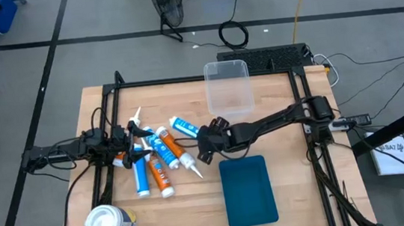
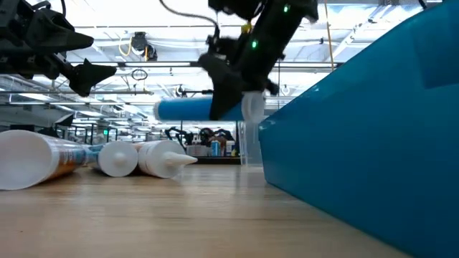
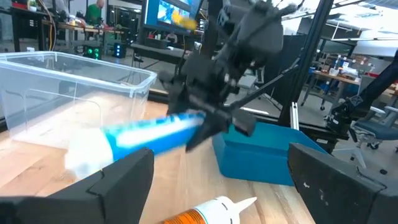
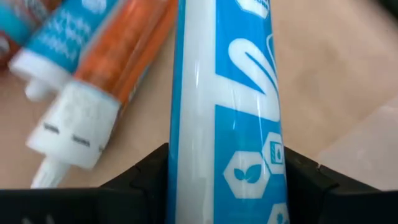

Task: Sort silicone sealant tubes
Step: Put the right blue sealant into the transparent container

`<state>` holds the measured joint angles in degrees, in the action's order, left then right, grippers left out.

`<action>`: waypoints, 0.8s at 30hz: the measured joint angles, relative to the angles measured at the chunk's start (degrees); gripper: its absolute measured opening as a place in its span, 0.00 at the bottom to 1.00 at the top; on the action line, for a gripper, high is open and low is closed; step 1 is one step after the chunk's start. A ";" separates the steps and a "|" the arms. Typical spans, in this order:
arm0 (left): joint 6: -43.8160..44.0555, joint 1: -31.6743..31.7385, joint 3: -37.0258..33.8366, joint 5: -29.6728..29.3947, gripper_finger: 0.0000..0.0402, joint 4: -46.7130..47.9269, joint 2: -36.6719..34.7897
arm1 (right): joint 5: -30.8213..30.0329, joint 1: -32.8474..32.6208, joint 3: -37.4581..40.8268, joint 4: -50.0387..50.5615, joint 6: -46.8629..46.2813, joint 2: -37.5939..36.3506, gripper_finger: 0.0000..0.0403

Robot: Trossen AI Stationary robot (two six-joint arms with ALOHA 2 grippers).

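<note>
The right tool (image 1: 207,144) pinches a blue-and-white sealant tube (image 4: 230,118) clear of the table (image 1: 292,179), at about 8 o'clock from the clear bin (image 1: 228,86). The left tool (image 1: 131,144), fingers spread, hovers over the other tubes (image 1: 158,163) lying at the table's 9 o'clock side.

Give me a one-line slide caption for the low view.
Right tool lifts a blue-and-white sealant tube clear of the table, beside the blue bin; other tubes lie on the wood.

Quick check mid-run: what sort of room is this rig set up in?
Likely a robotics lab or workshop: a wooden table on a taped grey floor, cables trailing behind, and monitors and equipment racks across the room.
</note>
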<state>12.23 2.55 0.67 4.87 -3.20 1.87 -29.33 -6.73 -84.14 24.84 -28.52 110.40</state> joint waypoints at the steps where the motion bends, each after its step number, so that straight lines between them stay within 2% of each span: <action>1: 0.00 -0.01 0.00 0.00 0.90 -0.02 -0.02 | -1.75 -0.20 0.00 -0.06 0.66 -0.95 0.51; 9: 0.00 0.00 0.00 -0.01 0.90 0.00 0.00 | -16.50 -2.72 -0.04 -2.55 6.04 -6.11 0.51; 15: 0.00 -0.01 0.00 -0.03 0.90 -0.05 -0.01 | -27.31 -3.16 -0.07 -9.48 13.28 -6.96 0.51; 18: 0.00 -0.02 0.00 -0.01 0.90 -0.01 0.00 | -32.52 -2.42 -0.09 -12.41 16.17 -6.96 0.51; 24: 0.00 -0.01 0.00 -0.05 0.90 -0.02 -0.02 | -41.13 0.85 -0.03 -12.67 16.27 -6.96 0.51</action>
<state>12.23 2.54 0.67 4.83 -3.22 1.85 -70.46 -5.88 -84.17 12.16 -12.26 103.44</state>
